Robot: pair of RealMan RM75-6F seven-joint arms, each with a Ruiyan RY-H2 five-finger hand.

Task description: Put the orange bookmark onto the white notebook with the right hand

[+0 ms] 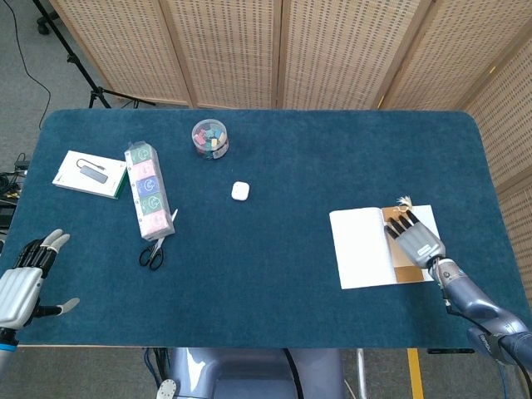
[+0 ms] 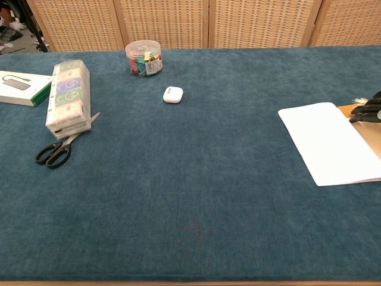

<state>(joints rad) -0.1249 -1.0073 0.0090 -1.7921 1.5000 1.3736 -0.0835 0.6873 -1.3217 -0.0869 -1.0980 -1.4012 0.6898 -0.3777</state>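
Note:
The white notebook [image 1: 362,247] lies flat on the blue table at the right. Along its right part lies the orange bookmark [image 1: 406,271], with a pale tassel at its far end. My right hand [image 1: 417,238] rests flat on the bookmark with fingers stretched out and pointing away from me, gripping nothing. In the chest view only its dark fingertips [image 2: 367,110] show at the right edge, beside the bookmark [image 2: 347,109] and the notebook [image 2: 330,143]. My left hand [image 1: 23,278] hovers at the near left corner, fingers spread and holding nothing.
A clear jar of coloured clips [image 1: 209,138] stands at the back left, with a small white case [image 1: 240,190] nearer the middle. A wrapped pack of boxes [image 1: 147,188], black scissors [image 1: 154,249] and a white carton [image 1: 90,173] lie on the left.

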